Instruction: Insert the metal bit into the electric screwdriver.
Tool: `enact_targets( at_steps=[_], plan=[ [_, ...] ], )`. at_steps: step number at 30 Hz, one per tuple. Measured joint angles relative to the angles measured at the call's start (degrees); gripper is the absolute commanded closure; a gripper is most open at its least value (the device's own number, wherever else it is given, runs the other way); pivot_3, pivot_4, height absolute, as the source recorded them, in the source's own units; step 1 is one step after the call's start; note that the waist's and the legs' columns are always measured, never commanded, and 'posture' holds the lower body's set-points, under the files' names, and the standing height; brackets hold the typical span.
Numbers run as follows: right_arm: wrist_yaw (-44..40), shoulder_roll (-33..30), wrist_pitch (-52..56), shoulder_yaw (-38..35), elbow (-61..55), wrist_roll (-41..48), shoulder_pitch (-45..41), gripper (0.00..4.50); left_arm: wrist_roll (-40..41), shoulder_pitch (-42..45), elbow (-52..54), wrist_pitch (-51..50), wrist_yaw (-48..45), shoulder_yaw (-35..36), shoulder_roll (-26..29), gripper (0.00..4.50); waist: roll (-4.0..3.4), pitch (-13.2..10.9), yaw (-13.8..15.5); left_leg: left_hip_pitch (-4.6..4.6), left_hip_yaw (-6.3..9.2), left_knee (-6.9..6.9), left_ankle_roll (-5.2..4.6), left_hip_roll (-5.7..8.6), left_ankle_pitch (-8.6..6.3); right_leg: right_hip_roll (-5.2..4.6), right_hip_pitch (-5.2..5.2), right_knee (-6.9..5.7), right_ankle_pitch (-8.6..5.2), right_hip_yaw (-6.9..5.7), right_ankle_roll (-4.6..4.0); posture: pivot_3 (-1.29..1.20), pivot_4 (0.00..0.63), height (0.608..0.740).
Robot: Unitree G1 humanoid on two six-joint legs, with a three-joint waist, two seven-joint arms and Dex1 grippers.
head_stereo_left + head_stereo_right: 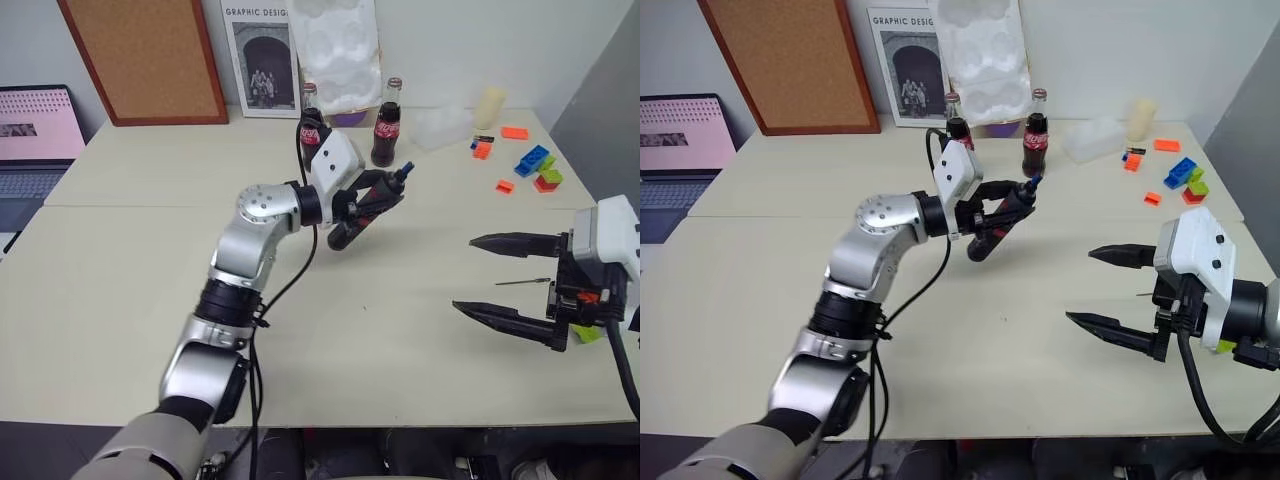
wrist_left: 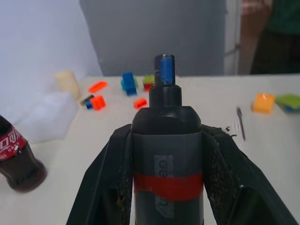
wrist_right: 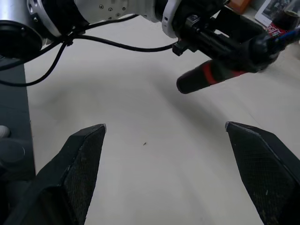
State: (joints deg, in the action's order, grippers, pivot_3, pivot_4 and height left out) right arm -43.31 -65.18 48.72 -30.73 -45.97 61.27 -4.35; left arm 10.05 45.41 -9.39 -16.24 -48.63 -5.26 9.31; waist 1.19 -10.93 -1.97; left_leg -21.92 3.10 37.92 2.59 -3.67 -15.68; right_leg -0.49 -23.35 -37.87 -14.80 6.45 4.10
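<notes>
Left wrist view: electric screwdriver [image 2: 167, 154] base cut off.

An office-like lab room is indicated: a wide cream table [image 1: 120, 300] is set against a pale wall, where a wood-framed brown cork board [image 1: 145, 55], a black-and-white "Graphic Design" poster [image 1: 258, 60] and an open pink-screened laptop [image 1: 30, 140] are seen.

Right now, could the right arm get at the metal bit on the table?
Probably yes: the metal bit lies bare on the table well below the open jaws of the right gripper, nothing covering it.
</notes>
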Motion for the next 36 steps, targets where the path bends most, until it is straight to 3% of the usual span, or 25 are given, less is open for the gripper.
enact_targets(
  at_steps=[4,11,16,26,36],
  plan=[
    [1.88,0.38,-0.84,4.44,-0.13,-1.19,-3.13,0.21,0.40,-7.99,0.70,2.93,5.03,-0.05,-4.31,2.85,0.01,-0.01,0.24,-0.03,0.01,0.04,0.01,0.01,0.00,0.00,-0.01,-0.03,0.01,0.00,-0.01,0.00,0.150,0.740],
    [3.83,1.05,-1.64,10.07,-0.33,-2.97,-6.15,0.21,0.85,-13.55,2.36,6.75,8.74,0.47,-4.18,2.85,0.00,0.00,0.33,-0.03,-0.03,0.05,0.01,0.04,0.00,-0.02,0.01,0.01,0.01,0.01,0.04,0.00,0.150,0.740],
    [4.70,1.34,-1.76,11.74,-0.30,-3.69,-7.96,0.21,1.37,-16.47,6.12,7.70,9.15,0.12,-1.95,2.85,-0.01,0.01,0.07,0.03,-0.02,0.01,0.01,0.01,0.00,0.01,0.01,-0.02,0.00,0.01,0.03,0.00,0.150,0.740],
    [4.62,2.03,-2.00,12.60,-0.30,-4.30,-8.08,0.21,7.32,-25.06,20.67,1.04,8.48,2.24,8.65,2.85,-0.05,0.04,-0.37,0.16,-0.05,0.04,0.02,-0.01,0.01,0.02,0.06,-0.09,-0.05,0.05,0.18,0.00,0.150,0.740],
    [3.23,2.56,-2.49,13.93,0.83,-6.19,-8.04,0.21,12.37,-26.04,23.37,-3.95,8.46,4.00,11.24,2.85,-0.05,0.05,-0.32,0.11,-0.05,0.02,0.02,-0.01,0.01,0.02,0.06,0.03,-0.03,0.05,0.19,0.00,0.150,0.740]
  ],
)
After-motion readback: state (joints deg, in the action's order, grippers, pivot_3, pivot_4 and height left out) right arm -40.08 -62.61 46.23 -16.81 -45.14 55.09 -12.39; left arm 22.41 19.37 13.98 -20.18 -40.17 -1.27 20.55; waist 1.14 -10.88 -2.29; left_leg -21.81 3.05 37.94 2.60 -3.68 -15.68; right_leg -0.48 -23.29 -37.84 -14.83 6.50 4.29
